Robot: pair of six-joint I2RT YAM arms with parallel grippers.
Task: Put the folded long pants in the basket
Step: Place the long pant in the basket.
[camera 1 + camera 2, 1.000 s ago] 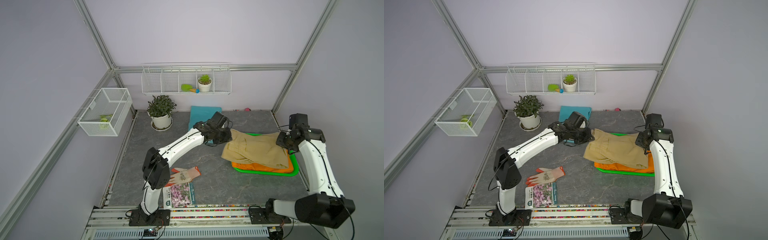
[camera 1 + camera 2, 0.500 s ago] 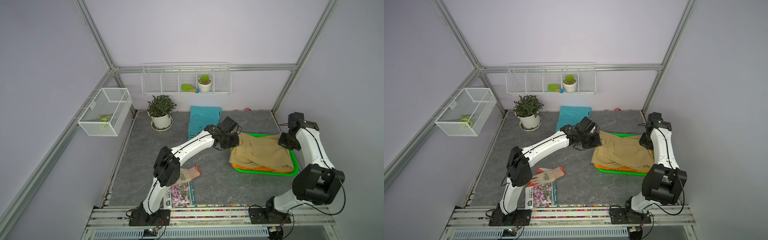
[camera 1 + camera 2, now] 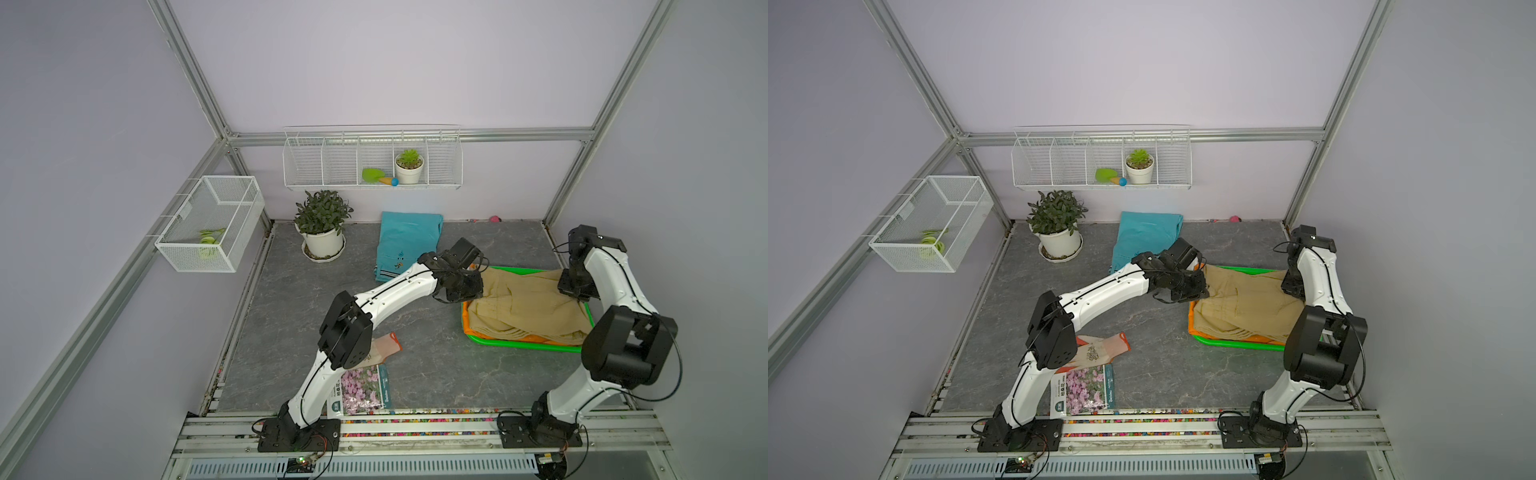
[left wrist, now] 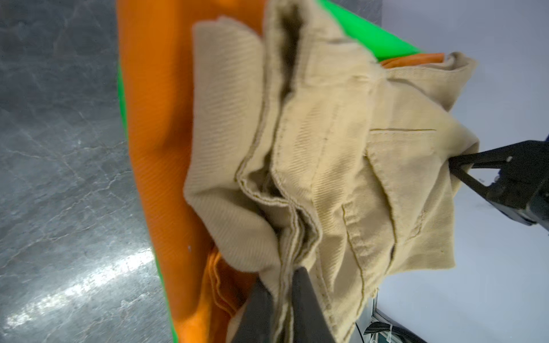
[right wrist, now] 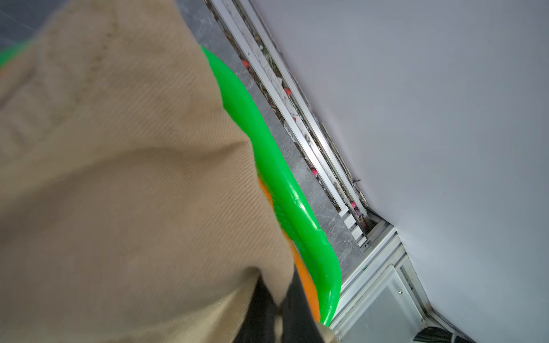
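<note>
1. At the near left of the tabletop [image 3: 415,374] I see a work glove [image 3: 390,343], partly hidden under my left arm, and a flower packet [image 3: 365,388] just in front of it.
2. At the back stands a potted plant [image 3: 323,224]. To the right of it the turquoise pants [image 3: 405,241] lie folded on the tabletop, outside the green basket [image 5: 285,184].
3. My left tool [image 4: 282,282] is closed tight on the left edge of the khaki pants [image 3: 532,307]. The cloth is pinched between both fingers.
4. The khaki pants are spread over the green basket and cover most of the orange pants [image 4: 157,118], which lie in it.
5. My right tool [image 5: 279,300] is closed on the right edge of the khaki pants, just beside the basket rim.
</note>
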